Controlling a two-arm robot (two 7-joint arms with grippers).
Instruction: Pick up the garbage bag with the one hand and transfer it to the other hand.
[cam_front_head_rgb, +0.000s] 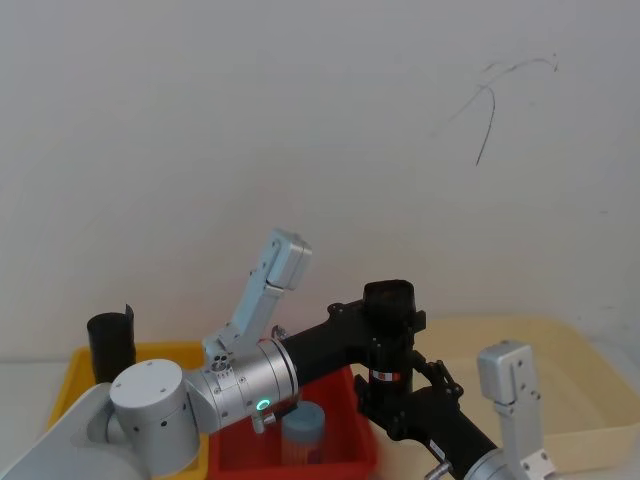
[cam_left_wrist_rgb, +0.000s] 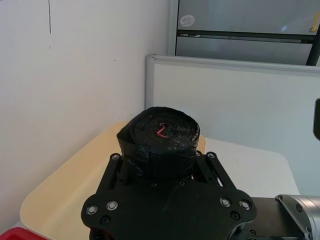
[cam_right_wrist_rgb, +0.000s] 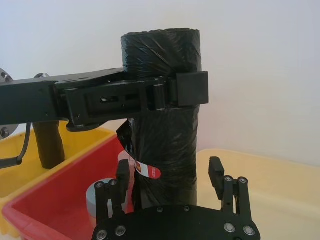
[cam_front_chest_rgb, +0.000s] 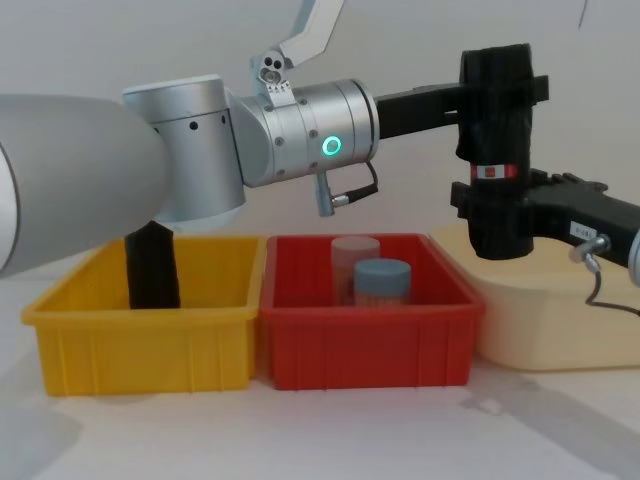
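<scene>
Below your left tool (cam_front_chest_rgb: 498, 95), a red bin (cam_front_chest_rgb: 365, 350) sits on the white desk (cam_front_chest_rgb: 300, 440). Inside it stand a pale cylinder (cam_front_chest_rgb: 352, 248) and a blue-capped jar (cam_front_chest_rgb: 382, 275), close together. Out past that tool's wrist side, a yellow bin (cam_front_chest_rgb: 140, 350) stands against the red one and holds a plain black roll (cam_front_chest_rgb: 152, 265), upright. Under your right tool (cam_front_chest_rgb: 492, 200) lies a cream tray (cam_front_chest_rgb: 540, 320), just beside the red bin. Behind both tools, the white wall (cam_front_head_rgb: 250, 120) bears a thin dark scratch (cam_front_head_rgb: 487, 120).

Open air lies either side of the garbage bag (cam_front_chest_rgb: 495, 135), above red bin (cam_front_chest_rgb: 365, 345) and cream tray (cam_front_chest_rgb: 540, 320); my left pincer (cam_front_chest_rgb: 500, 95) bars its upper half, wall (cam_front_head_rgb: 300, 120) behind.
</scene>
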